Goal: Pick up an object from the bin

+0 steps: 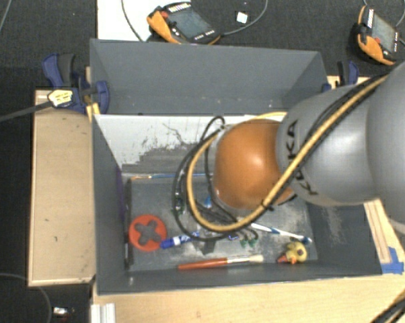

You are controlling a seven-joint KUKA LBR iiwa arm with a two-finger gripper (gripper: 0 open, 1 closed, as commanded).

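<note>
Gripper (205, 242) low at the near-middle of the bin (108, 200) floor, under the wrist; grip state cannot be told from this view.
Closest to it: small blue piece (170, 242) just left, green bit (246, 243) and white pen (280, 233) just right, long orange-red stick (219, 263) lying crosswise on the near side. Red disc (147, 232) with a cross-shaped cutout sits near left; small yellow thing (295, 252) near right. Orange cover (246, 163) and looped cables (189, 180) hang over mid-bin; grey arm (344, 147) enters from the right.
</note>
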